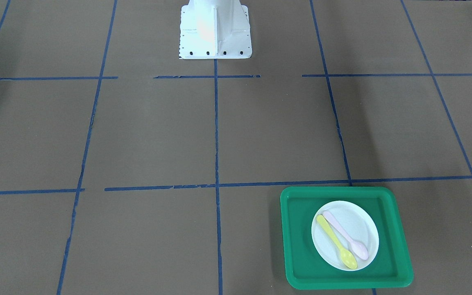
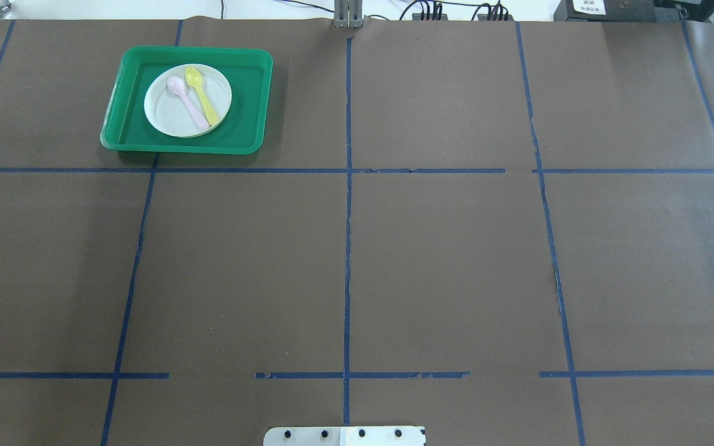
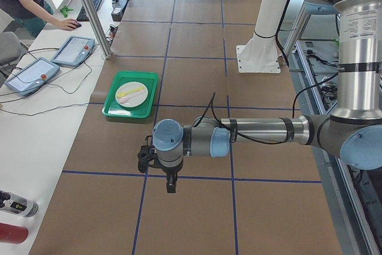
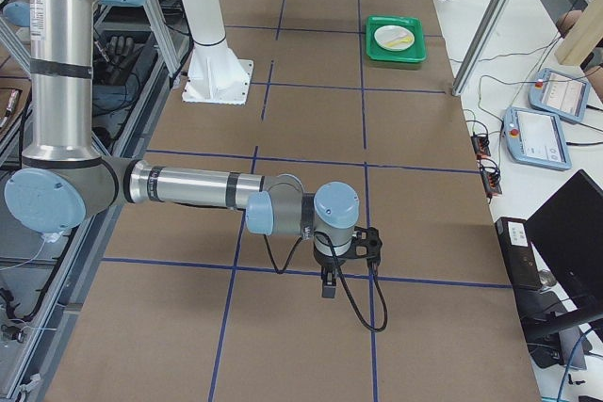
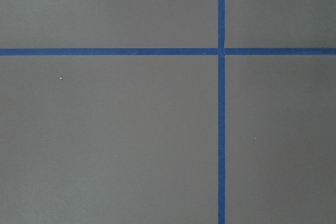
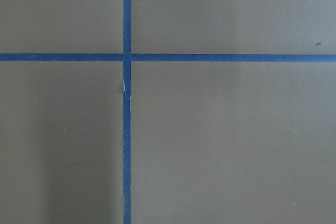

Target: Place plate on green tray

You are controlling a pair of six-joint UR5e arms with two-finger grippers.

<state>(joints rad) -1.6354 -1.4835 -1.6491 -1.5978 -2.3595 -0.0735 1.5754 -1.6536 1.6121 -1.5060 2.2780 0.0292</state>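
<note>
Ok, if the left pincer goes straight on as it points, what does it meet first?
The left pincer points straight down, so it would likely meet the brown table cover near a blue tape crossing. Its wrist view shows nothing else; the green tray lies well aside.

Matt brown paper (image 1: 154,135) covers the table, smooth and without shine, gridded with blue tape (image 1: 216,135) whose edges look ragged in places. At five o'clock in the front-facing view, the green tray (image 1: 297,237) is glossy moulded plastic, its rounded rim catching the light. The plate (image 1: 363,224) in it is white plastic with a duller sheen, and carries a yellow spoon (image 1: 334,240) and a pale pink spoon (image 1: 344,232), both smooth plastic. At twelve o'clock the pedestal (image 1: 215,28) is shiny white-painted metal. In the side views the left arm (image 3: 256,129) and the right arm (image 4: 188,185) show brushed silver metal tubes and pale blue plastic joint caps.
</note>
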